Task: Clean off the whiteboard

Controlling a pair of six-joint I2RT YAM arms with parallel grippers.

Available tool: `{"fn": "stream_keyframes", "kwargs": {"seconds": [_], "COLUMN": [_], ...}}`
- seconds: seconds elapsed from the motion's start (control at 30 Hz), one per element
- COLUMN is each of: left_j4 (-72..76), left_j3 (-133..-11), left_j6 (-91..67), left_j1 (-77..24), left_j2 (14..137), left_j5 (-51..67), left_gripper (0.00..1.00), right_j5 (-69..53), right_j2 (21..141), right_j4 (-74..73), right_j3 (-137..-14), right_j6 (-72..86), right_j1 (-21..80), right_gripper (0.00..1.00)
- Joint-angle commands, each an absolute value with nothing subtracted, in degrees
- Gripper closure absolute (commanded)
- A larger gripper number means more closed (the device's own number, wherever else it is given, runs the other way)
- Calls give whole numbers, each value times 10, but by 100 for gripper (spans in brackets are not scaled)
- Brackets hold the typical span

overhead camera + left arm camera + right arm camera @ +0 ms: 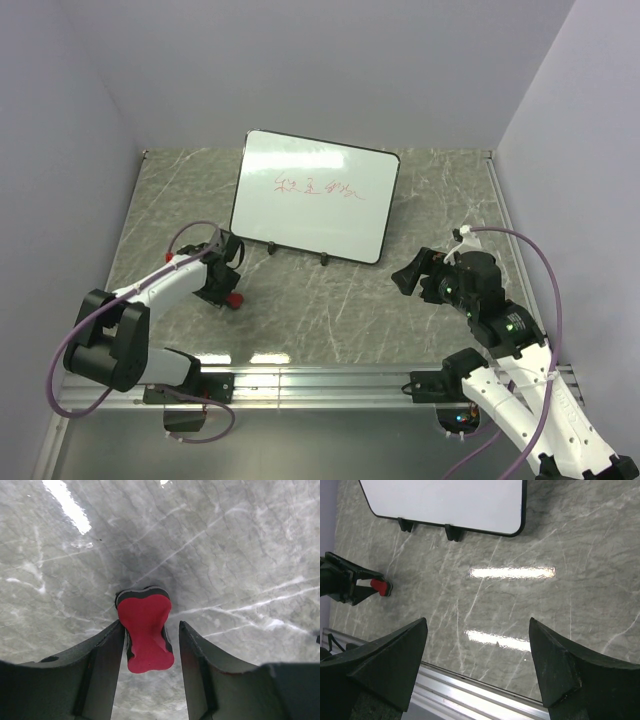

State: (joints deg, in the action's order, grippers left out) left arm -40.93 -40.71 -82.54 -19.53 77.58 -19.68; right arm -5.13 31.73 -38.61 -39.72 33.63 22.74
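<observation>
The left gripper (151, 627) straddles the red eraser (144, 615) near the counter's (330, 310) left edge, its jaws spread and not yet clamped on the foam's narrow waist. The right gripper (478, 621) hangs spread wide and empty near the right edge. The whiteboard (315, 195) leans on small feet toward the far edge, midway across, with red writing (322, 187) on it. It looks light, stiff and slick, likely to skid or tip when rubbed, so brace its black frame.
</observation>
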Motion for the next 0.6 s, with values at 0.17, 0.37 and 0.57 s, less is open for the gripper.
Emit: {"fn": "stream_keyframes", "kwargs": {"seconds": [0.17, 0.37, 0.57], "left_j4": [-390, -359, -330], "left_j3": [-399, -392, -427], "left_j6": [-798, -764, -670], "left_j1": [-192, -181, -179], "left_j2": [775, 784, 787], "left_j5": [-183, -165, -151], "left_gripper": [57, 94, 100], "right_j5": [-40, -39, -41], "right_j2": [321, 324, 337], "right_j4": [-362, -357, -345], "right_j3": [-376, -375, -403], "right_j6": [349, 354, 366], "right_j1": [232, 232, 232], "right_gripper": [12, 12, 12]}}
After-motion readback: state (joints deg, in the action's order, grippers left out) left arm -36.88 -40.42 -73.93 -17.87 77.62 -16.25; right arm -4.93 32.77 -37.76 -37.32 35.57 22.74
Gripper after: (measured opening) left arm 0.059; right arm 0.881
